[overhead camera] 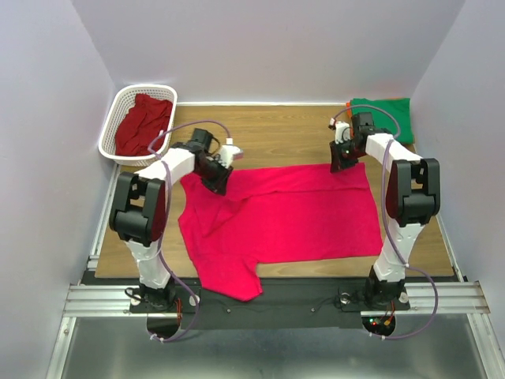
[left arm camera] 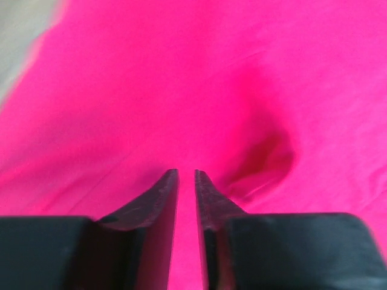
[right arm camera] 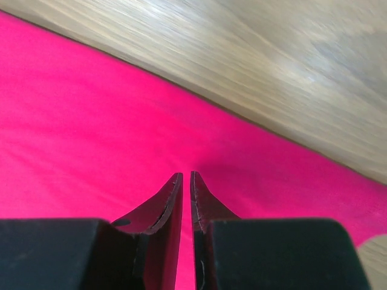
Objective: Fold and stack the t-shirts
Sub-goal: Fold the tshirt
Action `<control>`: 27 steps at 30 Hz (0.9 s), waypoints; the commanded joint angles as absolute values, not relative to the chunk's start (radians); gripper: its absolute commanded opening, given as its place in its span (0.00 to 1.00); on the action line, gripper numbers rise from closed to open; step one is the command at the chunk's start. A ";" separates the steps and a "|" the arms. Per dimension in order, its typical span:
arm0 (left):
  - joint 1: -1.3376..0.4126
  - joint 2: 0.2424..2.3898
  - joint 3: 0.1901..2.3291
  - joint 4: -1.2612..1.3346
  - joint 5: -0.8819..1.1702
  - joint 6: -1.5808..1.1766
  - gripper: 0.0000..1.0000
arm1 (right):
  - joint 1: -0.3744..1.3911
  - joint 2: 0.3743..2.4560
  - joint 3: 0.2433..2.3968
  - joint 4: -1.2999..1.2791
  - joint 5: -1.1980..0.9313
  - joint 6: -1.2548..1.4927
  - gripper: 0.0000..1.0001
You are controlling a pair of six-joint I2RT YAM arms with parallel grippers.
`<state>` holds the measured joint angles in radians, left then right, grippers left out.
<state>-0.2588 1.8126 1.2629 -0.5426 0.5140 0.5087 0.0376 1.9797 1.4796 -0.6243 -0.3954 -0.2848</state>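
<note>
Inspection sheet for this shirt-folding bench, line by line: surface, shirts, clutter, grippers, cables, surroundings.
Surface: wooden table, light woodgrain.
Job's things: pink-red shirt spread mid-table; crimson shirt heaped in the basket; green shirt folded flat at the far right corner.
Clutter: white basket, far left corner.
Grippers: left gripper nearly closed on the pink-red shirt's far left part, cloth puckered beside it; right gripper nearly closed on its far right edge.
Cables: purple cables loop along both arms.
Surroundings: pale walls on three sides; metal rail in front.
</note>
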 commanded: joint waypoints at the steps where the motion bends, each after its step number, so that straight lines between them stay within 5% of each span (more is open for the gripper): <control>1: -0.408 1.830 1.258 -0.549 0.523 0.506 0.26 | 0.005 1.999 1.476 -0.640 -0.290 -0.367 0.16; 6: -0.469 1.803 1.244 -0.626 0.609 0.566 0.24 | -0.034 2.039 1.496 -0.643 -0.259 -0.387 0.15; 13: -0.408 1.698 1.247 -0.753 0.661 0.673 0.34 | -0.038 2.026 1.506 -0.658 -0.253 -0.399 0.15; 27: -0.149 1.851 1.282 -0.546 0.368 0.459 0.37 | -0.044 2.095 1.520 -0.660 -0.172 -0.431 0.15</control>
<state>-0.1555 1.7840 1.2564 -0.5976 0.4576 0.5232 -0.0380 2.0434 1.4921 -0.6518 -0.2489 -0.4049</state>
